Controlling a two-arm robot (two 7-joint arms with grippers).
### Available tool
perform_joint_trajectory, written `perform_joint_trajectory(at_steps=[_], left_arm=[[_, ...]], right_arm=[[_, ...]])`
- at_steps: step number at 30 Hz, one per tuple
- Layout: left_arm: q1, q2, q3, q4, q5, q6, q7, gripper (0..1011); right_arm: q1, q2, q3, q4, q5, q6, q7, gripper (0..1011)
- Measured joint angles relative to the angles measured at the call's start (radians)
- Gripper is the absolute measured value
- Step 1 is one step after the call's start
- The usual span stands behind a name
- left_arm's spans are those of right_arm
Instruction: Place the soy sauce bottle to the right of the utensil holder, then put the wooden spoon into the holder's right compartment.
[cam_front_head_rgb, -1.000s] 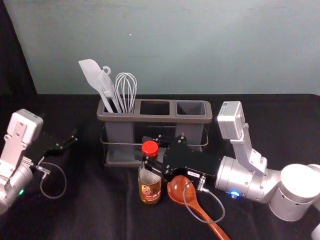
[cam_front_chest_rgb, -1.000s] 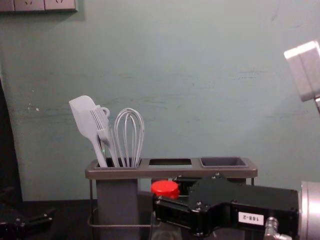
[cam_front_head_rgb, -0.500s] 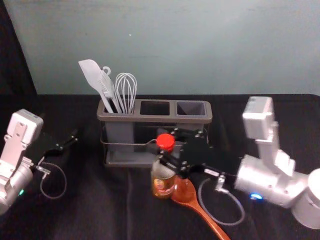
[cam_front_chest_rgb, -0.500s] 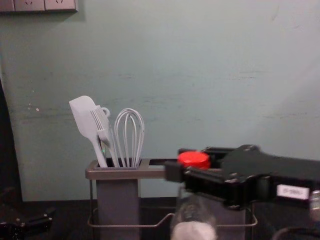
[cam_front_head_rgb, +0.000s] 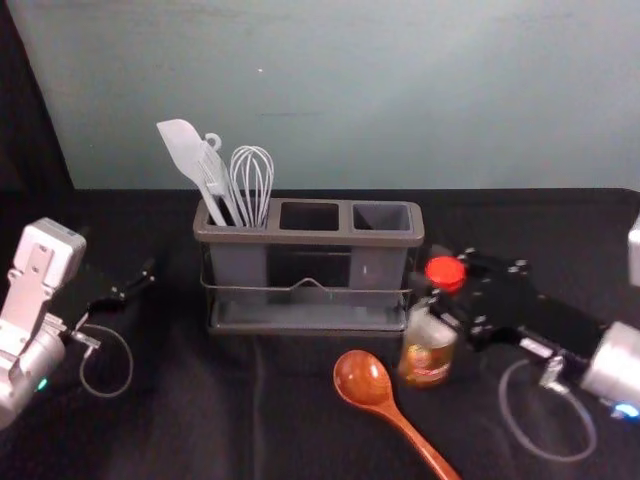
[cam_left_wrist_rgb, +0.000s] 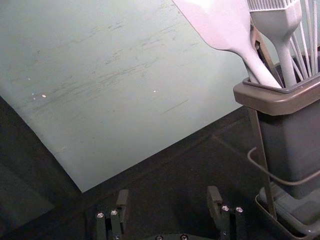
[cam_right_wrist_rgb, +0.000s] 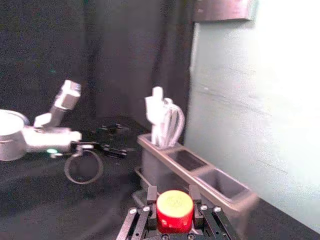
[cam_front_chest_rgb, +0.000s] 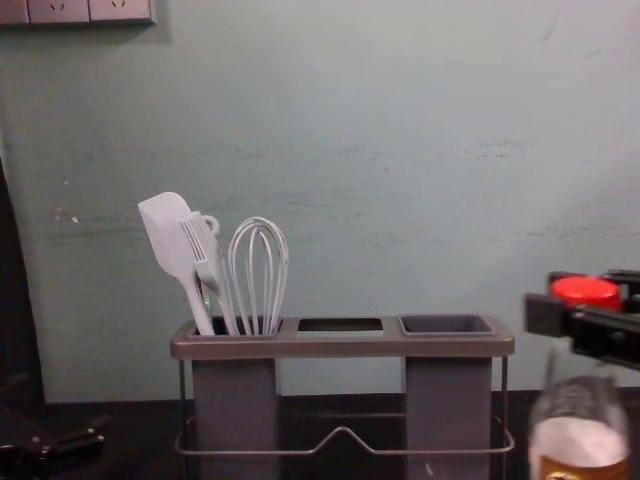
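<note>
My right gripper (cam_front_head_rgb: 449, 288) is shut on the neck of the soy sauce bottle (cam_front_head_rgb: 428, 345), just under its red cap, in front of the holder's right end. In the right wrist view the red cap (cam_right_wrist_rgb: 174, 210) sits between the fingertips of my right gripper (cam_right_wrist_rgb: 173, 200). The bottle (cam_front_chest_rgb: 580, 440) hangs upright at the chest view's right edge. The grey utensil holder (cam_front_head_rgb: 330, 238) stands behind. On the cloth lies the wooden spoon (cam_front_head_rgb: 364, 380), bowl toward the holder. My left gripper (cam_front_head_rgb: 146, 278) is parked at the left; in its wrist view the left gripper (cam_left_wrist_rgb: 167, 200) is open and empty.
A white spatula (cam_front_head_rgb: 186, 152), a brush and a whisk (cam_front_head_rgb: 252, 180) stand in the holder's left compartment. The middle and right (cam_front_head_rgb: 381, 217) compartments hold nothing visible. Behind the dark cloth-covered table rises a wall (cam_front_head_rgb: 420, 90).
My right gripper has carried the bottle rightward from in front of the holder's middle, past the spoon's bowl, to the holder's right end. The spoon is uncovered. My left arm stayed still.
</note>
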Motion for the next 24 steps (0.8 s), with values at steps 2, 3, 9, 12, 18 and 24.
perform_joint_trajectory(at_steps=[2, 3, 9, 12, 18, 24], left_arm=[[0.0, 0.0, 0.0, 0.0, 0.0, 0.0, 0.0, 1012], [0.0, 0.0, 0.0, 0.0, 0.0, 0.0, 0.0, 1011], [0.0, 0.0, 0.0, 0.0, 0.0, 0.0, 0.0, 1011], [0.0, 0.0, 0.0, 0.0, 0.0, 0.0, 0.0, 1012], [0.0, 0.0, 0.0, 0.0, 0.0, 0.0, 0.0, 1012], [0.0, 0.0, 0.0, 0.0, 0.0, 0.0, 0.0, 1011]], right_arm=[[-0.015, 0.005, 0.019, -0.003, 0.0, 0.001, -0.01, 382], [-0.027, 0.008, 0.036, -0.004, 0.001, 0.004, -0.019, 382], [-0.044, 0.008, 0.077, 0.006, -0.002, 0.014, -0.04, 381], [-0.033, -0.001, 0.086, 0.03, -0.01, 0.024, -0.044, 381], [0.019, -0.034, 0.09, 0.104, -0.029, 0.046, -0.046, 381], [0.055, -0.062, 0.088, 0.153, -0.046, 0.046, -0.044, 382]])
